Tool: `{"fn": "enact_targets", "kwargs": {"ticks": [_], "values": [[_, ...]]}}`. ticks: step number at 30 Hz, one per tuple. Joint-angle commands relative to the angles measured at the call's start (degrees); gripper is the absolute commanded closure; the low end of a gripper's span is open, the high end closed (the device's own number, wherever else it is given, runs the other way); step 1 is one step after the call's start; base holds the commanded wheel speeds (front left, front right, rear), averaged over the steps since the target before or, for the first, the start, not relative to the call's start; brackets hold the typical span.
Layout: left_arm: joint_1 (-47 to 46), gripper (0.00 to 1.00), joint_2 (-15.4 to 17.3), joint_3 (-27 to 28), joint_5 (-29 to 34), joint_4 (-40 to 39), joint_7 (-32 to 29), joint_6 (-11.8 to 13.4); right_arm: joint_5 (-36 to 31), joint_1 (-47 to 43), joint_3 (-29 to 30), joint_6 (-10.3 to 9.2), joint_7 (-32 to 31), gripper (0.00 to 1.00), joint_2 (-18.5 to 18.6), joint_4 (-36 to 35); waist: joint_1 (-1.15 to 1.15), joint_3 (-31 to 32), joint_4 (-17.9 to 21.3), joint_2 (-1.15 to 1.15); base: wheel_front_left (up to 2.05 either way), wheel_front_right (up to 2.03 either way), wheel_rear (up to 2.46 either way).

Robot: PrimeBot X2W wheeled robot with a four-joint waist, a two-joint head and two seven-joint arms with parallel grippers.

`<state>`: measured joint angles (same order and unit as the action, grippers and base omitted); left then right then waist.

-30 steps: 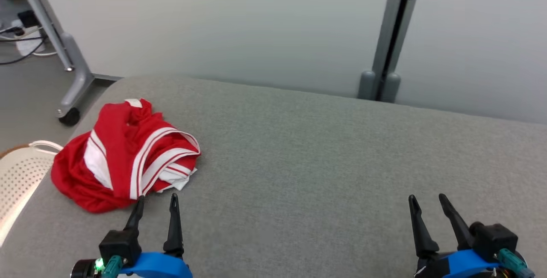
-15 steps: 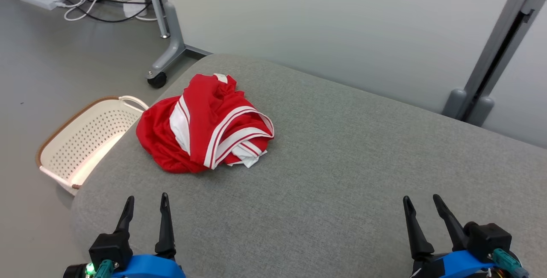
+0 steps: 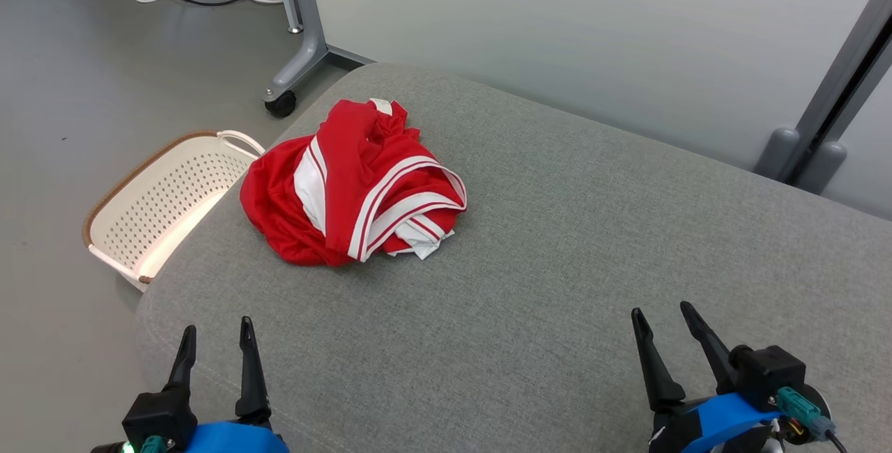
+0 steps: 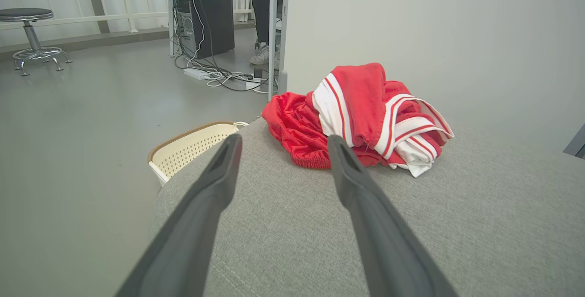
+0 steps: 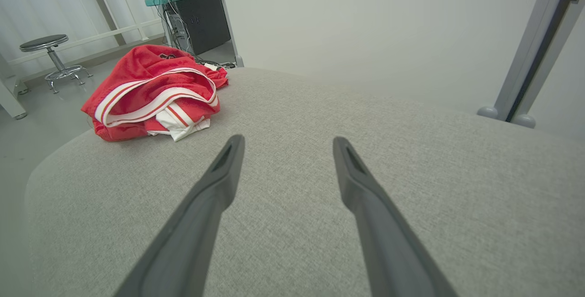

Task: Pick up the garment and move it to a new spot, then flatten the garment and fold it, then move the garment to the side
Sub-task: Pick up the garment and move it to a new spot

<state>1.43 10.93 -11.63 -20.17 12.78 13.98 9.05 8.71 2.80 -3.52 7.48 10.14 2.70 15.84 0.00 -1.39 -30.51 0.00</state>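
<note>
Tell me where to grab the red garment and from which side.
Best bet: pinch the raised striped fold on top of the red garment, coming from above with the left gripper, which is nearer. The heap is bunched high; its edges lie flat on the grey cushion.

one garment (image 3: 348, 192) is lying | one basket (image 3: 174, 185) is standing | two grippers are hovering: left gripper (image 3: 217, 326), right gripper (image 3: 660, 309) | one stool (image 4: 26, 13) is standing

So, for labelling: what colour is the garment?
The garment is red with white stripes, clearest in head view.
</note>
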Motion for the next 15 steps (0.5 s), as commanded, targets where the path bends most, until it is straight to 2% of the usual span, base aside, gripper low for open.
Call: {"fn": "enact_targets", "kwargs": {"ticks": [1, 10, 15], "values": [[0.6, 0.00, 0.0, 0.2, -0.1, -0.3, 0.4, 0.1, -0.3, 0.5, -0.1, 0.02, -0.2, 0.00, 0.3, -0.1, 0.00, -0.1, -0.1, 0.00, 0.00, 0.00, 0.00], [-1.9, 0.00, 0.7, 1.8, -3.2, -2.2, -0.8, -1.5, -0.1, 0.2, -0.2, 0.02, 0.0, 0.00, 0.3, 0.2, 0.00, -0.3, -0.1, 0.00, 0.00, 0.00, 0.00], [-7.1, 0.00, 3.9, 4.1, -7.3, -7.0, -8.1, -3.8, 0.1, -0.6, 0.1, 0.02, 0.1, 0.00, 0.3, 0.1, 0.00, -0.6, -0.1, 0.00, 0.00, 0.00, 0.00]]}}
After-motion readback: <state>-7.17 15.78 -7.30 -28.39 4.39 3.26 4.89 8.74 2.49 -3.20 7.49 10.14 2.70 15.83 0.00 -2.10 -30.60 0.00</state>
